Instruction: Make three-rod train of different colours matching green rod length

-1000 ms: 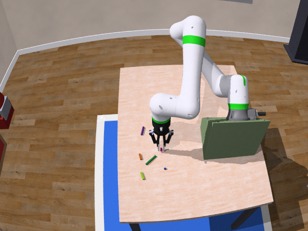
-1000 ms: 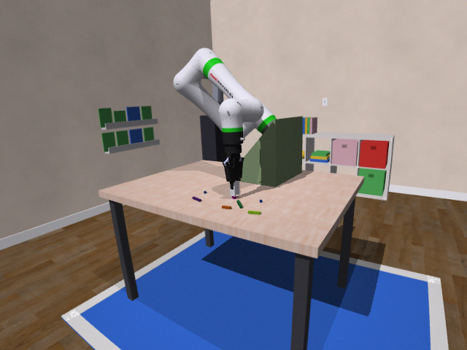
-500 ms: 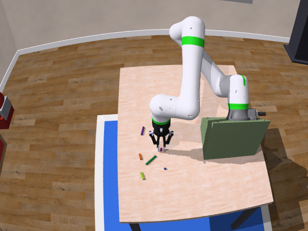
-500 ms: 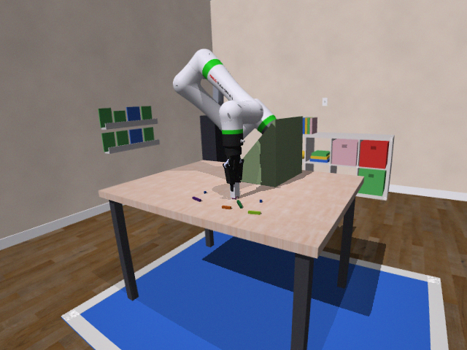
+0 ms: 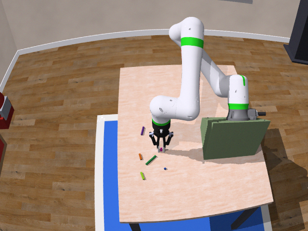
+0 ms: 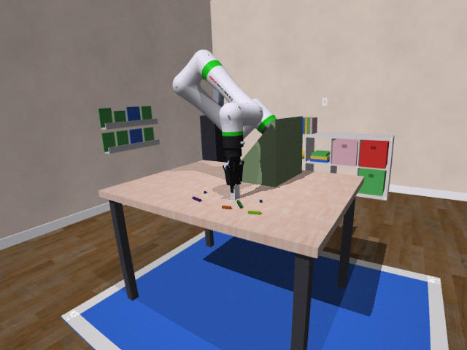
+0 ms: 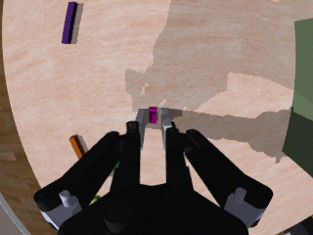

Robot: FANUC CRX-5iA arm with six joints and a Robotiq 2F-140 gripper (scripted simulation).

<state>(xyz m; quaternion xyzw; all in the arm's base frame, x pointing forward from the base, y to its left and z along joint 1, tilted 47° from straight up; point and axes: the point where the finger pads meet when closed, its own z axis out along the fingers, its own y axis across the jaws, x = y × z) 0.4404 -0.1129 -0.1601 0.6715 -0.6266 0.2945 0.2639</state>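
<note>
My fingers (image 5: pixel 160 150) (image 6: pixel 235 195) are open a little, with the pink-purple rod (image 5: pixel 160 149) (image 7: pixel 153 115) between them and a gap on each side. Purple (image 5: pixel 142 131) (image 6: pixel 196 198) (image 7: pixel 69 23), orange (image 5: pixel 140 156) (image 6: pixel 226 207) (image 7: pixel 76 147) and lime (image 5: pixel 142 175) (image 6: pixel 254 212) (image 7: pixel 95 199) lie near the table (image 5: pixel 198 186) (image 6: pixel 158 188) (image 7: pixel 44 98) edge far from my green stand (image 5: pixel 236 140) (image 6: pixel 289 150) (image 7: pixel 304 73). Green (image 5: pixel 150 160) (image 6: pixel 239 204) and one blue (image 5: pixel 165 168) (image 6: pixel 260 200) sit further in from that edge. No train is made.

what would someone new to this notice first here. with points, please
Probably the big white arm with green bands (image 5: pixel 191 79) (image 6: pixel 230 90), bent over the wooden table (image 5: pixel 188 188) (image 6: pixel 158 188) from its dark green mount (image 5: pixel 236 140) (image 6: pixel 288 150). Next, the bright blue mat with a white border (image 5: pixel 110 173) (image 6: pixel 181 301) under the table, then the small coloured rods scattered below and beside the black gripper (image 5: pixel 160 149) (image 6: pixel 234 195) (image 7: pixel 154 117).
</note>
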